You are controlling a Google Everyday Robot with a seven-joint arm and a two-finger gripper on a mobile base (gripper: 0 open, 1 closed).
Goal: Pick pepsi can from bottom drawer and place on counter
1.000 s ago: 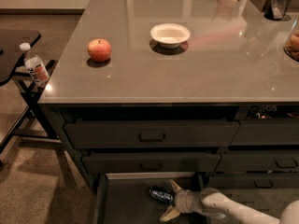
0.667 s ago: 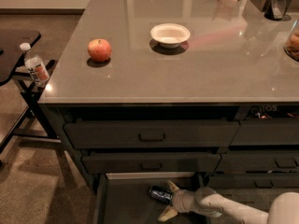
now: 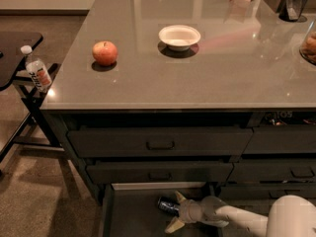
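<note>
The bottom drawer (image 3: 133, 216) stands pulled open at the foot of the cabinet. The pepsi can (image 3: 168, 206) lies on its side on the drawer floor, dark blue with a silver end. My gripper (image 3: 176, 212) reaches in from the right, low in the drawer. Its two pale fingers are spread, one above and one below the can's right end. The can rests on the floor, not lifted. The grey-brown counter (image 3: 197, 73) lies above, glossy and reflective.
On the counter sit a red apple (image 3: 104, 53), a white bowl (image 3: 179, 36), and dark containers at the far right (image 3: 294, 4). Two shut drawer fronts (image 3: 158, 142) hang above the open drawer. A clear bottle (image 3: 35, 69) stands beside a black side table at left.
The arm has shifted slightly; more of its white body shows at the bottom right. The gripper stays at the can with fingers spread.
</note>
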